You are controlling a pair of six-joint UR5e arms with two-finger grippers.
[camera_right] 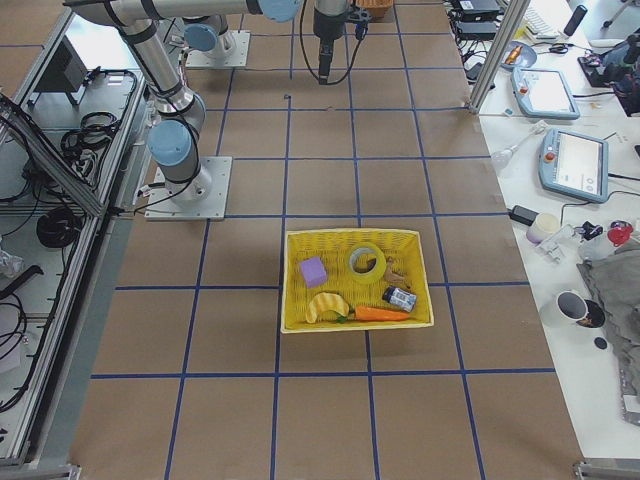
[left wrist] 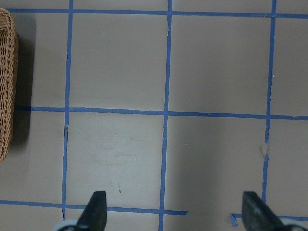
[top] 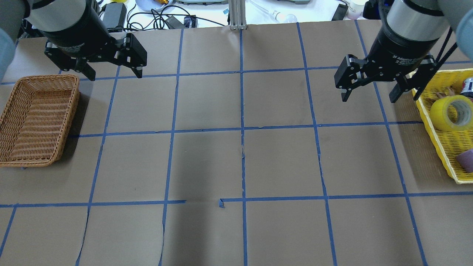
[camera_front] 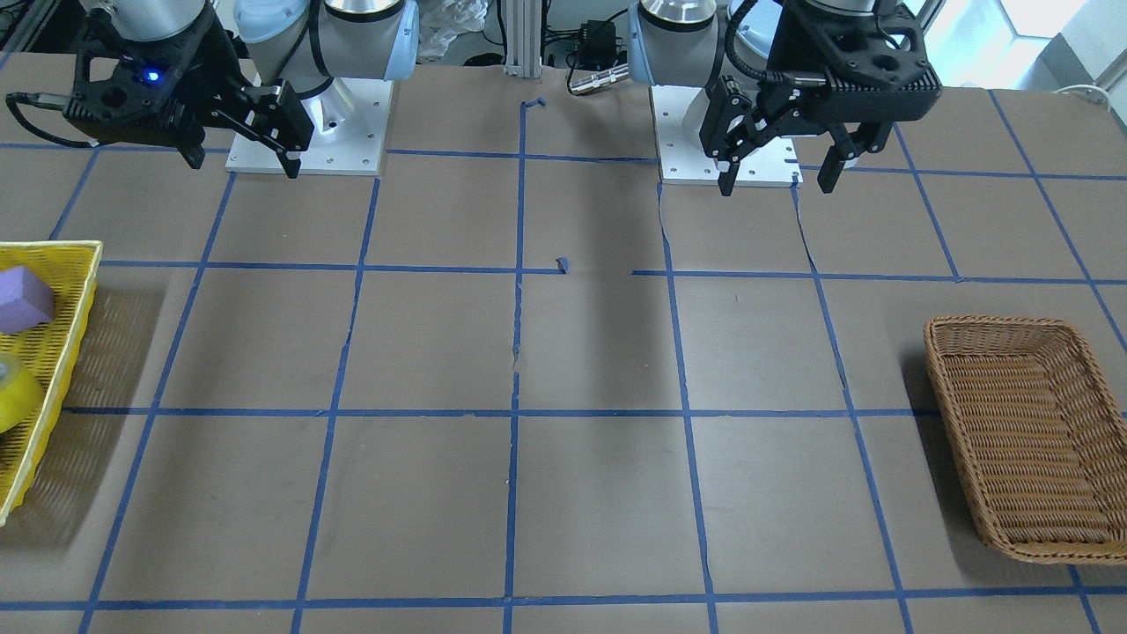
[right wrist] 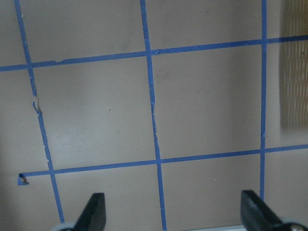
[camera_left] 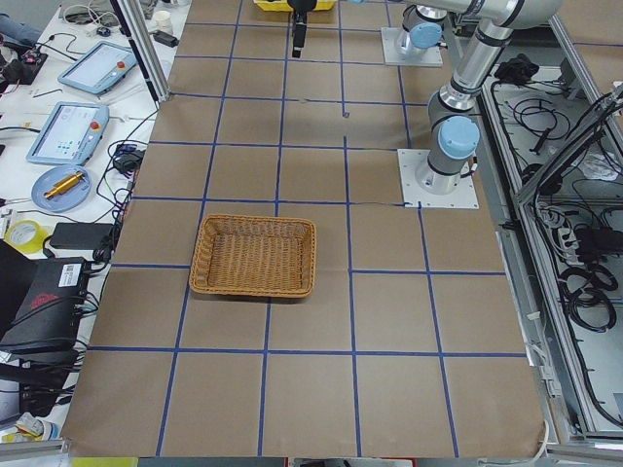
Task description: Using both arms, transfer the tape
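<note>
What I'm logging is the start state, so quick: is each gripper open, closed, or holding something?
Left gripper: open, jaws spread, holding nothing.
Right gripper: open, jaws spread, holding nothing.

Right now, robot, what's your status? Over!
Left gripper open, right gripper open, both empty above the table. Tape lies in the yellow basket, untouched. Purple block shares that basket, apart from the tape.

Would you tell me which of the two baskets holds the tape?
The yellow basket, beside the right gripper, holds the tape; the brown wicker basket shows nothing inside.
</note>
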